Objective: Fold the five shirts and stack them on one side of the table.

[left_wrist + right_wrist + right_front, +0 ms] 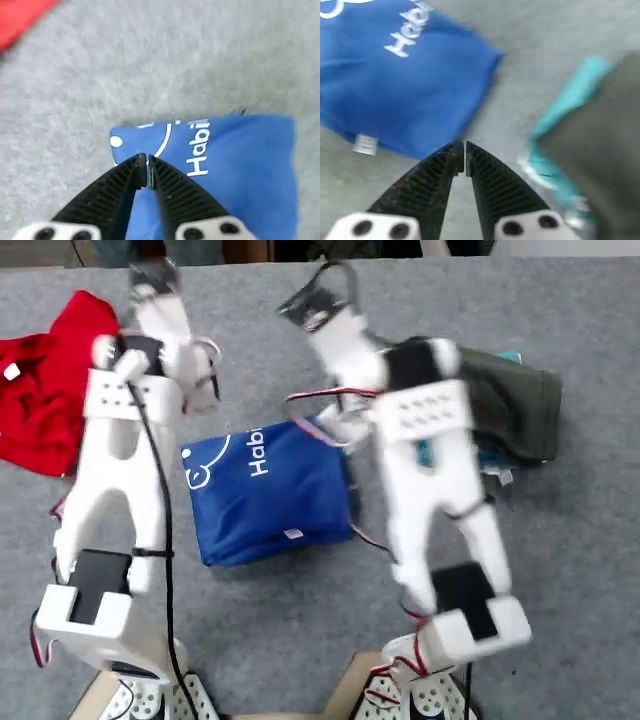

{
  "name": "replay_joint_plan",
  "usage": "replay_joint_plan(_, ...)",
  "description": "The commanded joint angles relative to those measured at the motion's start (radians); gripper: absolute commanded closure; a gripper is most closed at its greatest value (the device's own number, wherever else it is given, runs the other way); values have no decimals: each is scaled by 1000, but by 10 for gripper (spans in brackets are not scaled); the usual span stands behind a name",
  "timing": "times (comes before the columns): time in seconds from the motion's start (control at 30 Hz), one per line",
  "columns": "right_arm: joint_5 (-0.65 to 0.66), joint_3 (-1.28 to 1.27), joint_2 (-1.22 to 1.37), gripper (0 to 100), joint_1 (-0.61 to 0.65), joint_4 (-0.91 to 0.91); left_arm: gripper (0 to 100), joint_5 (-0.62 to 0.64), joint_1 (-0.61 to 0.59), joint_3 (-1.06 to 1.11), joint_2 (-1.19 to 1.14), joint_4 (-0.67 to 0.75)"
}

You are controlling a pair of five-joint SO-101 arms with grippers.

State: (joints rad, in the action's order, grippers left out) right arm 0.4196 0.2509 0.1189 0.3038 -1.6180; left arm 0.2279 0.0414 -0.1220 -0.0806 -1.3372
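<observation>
Shirt in blue (pixel 268 490), folded into a rough square with its white print up, lies in the middle of the grey table (pixel 560 590), between your two arms. A small white label (pixel 365 144) sits at its edge.

Your left gripper (pixel 147 170) hangs over the printed corner of the blue shirt, its fingers pressed together with nothing between them. The tips do not touch the cloth.

Your right gripper (pixel 464 152) is over bare table just beside the blue shirt's opposite edge, between it and the pile on that side. Its fingers are also pressed together and hold nothing.

That pile lies near the blue shirt on the right arm's (pixel 430 480) side: a folded dark green shirt (pixel 515 405) lies on top of a teal shirt (pixel 570 95), whose edge pokes out from under it.

On the left arm's (pixel 120 470) side, apart from the blue shirt, a red shirt (pixel 45 380) lies crumpled and unfolded at the table's edge.
</observation>
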Motion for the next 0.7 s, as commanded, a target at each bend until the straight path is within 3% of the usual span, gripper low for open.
replay_joint_plan(0.0, -101, -73, 105, 985, 20, 66, 970, -15, 30, 272, 8, 299)
replay_joint_plan(0.1, -68, -180, 156, 985, 21, 157, 971, -15, 27, 440, 8, 543)
replay_joint_plan(0.2, -46, -277, 157, 985, 23, 273, 971, -15, -1, 526, -6, 667)
replay_joint_plan(0.5, -3, -498, 156, 985, -35, 489, 972, -15, -47, 470, -157, 720)
replay_joint_plan(0.67, 89, -440, 25, 985, -37, 367, 972, -21, -48, 449, -157, 720)
